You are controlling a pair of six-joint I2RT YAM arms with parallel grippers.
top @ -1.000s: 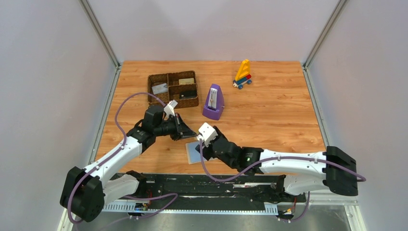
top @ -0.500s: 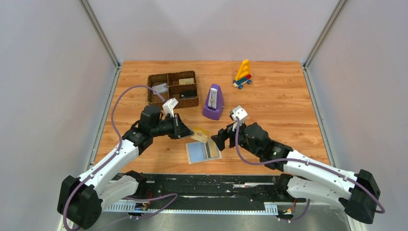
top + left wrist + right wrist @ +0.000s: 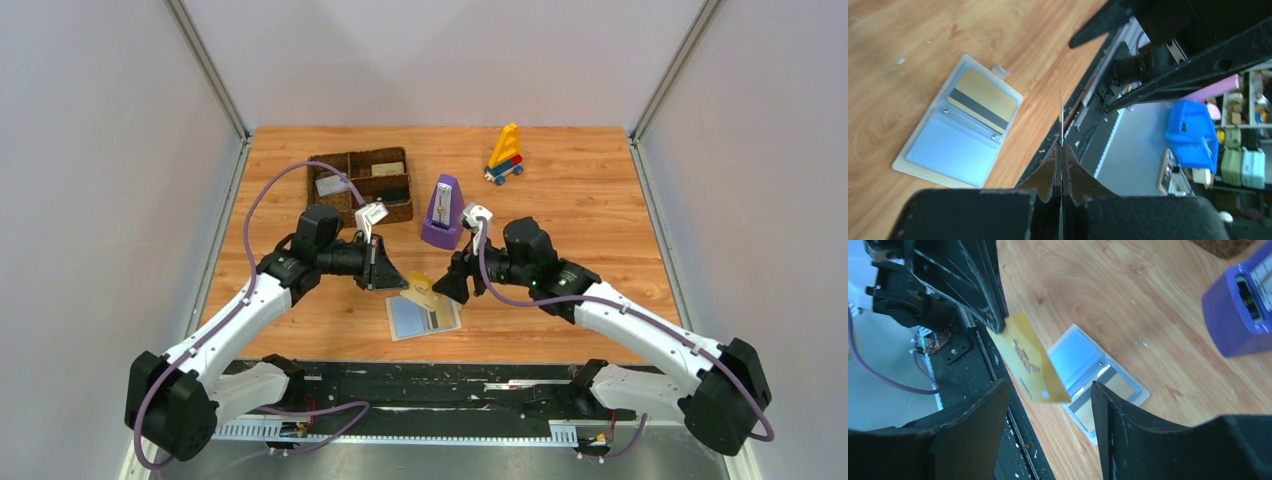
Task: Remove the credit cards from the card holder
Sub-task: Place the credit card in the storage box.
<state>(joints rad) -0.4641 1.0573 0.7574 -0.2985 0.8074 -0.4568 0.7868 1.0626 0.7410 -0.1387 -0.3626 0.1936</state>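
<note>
The light-blue card holder (image 3: 415,320) lies open on the wood table near the front edge. A tan card with a black stripe (image 3: 980,100) sits in its slot. My left gripper (image 3: 388,277) is shut on a gold card (image 3: 421,292) and holds it in the air above the holder. The card shows edge-on in the left wrist view (image 3: 1061,112) and broadside in the right wrist view (image 3: 1029,360). My right gripper (image 3: 452,287) is open and empty, facing the card from the right, its jaws wide apart (image 3: 1048,390). The holder (image 3: 1083,362) lies below.
A brown woven tray (image 3: 318,162) with cards in its compartments stands at the back left. A purple metronome (image 3: 443,212) stands behind the right gripper, also in the right wrist view (image 3: 1243,305). A toy vehicle (image 3: 505,155) is at the back. The black rail (image 3: 450,385) runs along the near edge.
The right gripper lifted off the card holder and moved slightly to the right. The left gripper now holds the gold card in the air above the holder.
</note>
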